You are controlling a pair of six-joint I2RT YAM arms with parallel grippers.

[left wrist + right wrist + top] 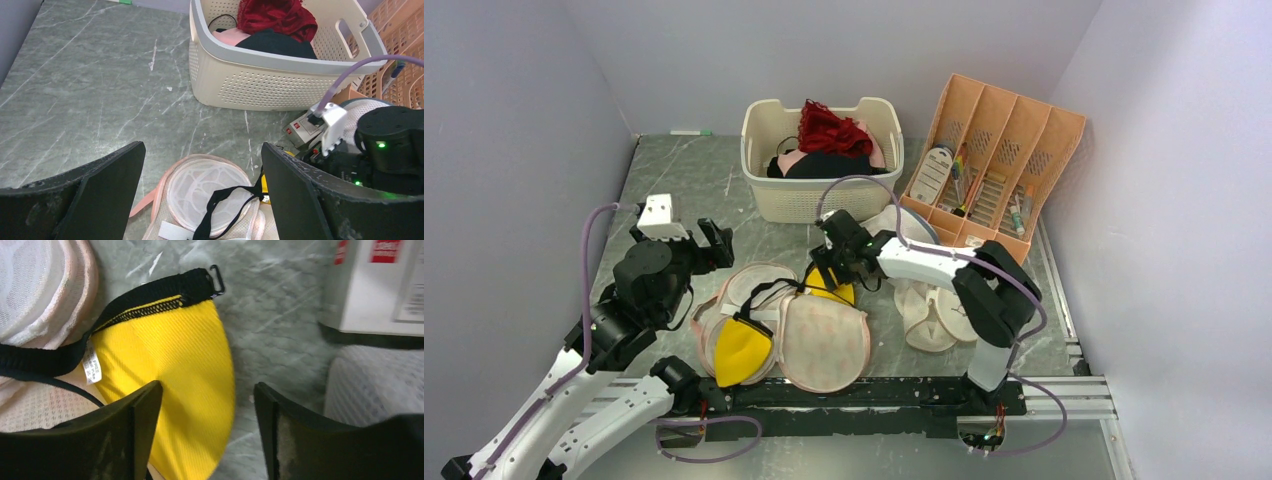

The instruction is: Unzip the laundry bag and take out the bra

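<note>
The laundry bag [824, 345] lies open in the middle of the table, its whitish mesh lobes spread out. The bra lies partly in it: one yellow cup [741, 350] at the front left, the other [832, 290] at the bag's far right edge. My right gripper [832, 270] is open low over that far cup [170, 355], whose rim lies between the fingers [135, 430]. My left gripper [714, 245] is open and empty high over bare table behind the bag's far left lobe [200, 192], where a black strap [225, 207] crosses the mesh.
A cream basket [819, 195] with a red lacy garment [832, 128] stands at the back. An orange file organiser [994, 165] is at the back right. A white mesh dome bag [894, 222] lies behind the right forearm, and flat white bags [934, 315] lie in front of it.
</note>
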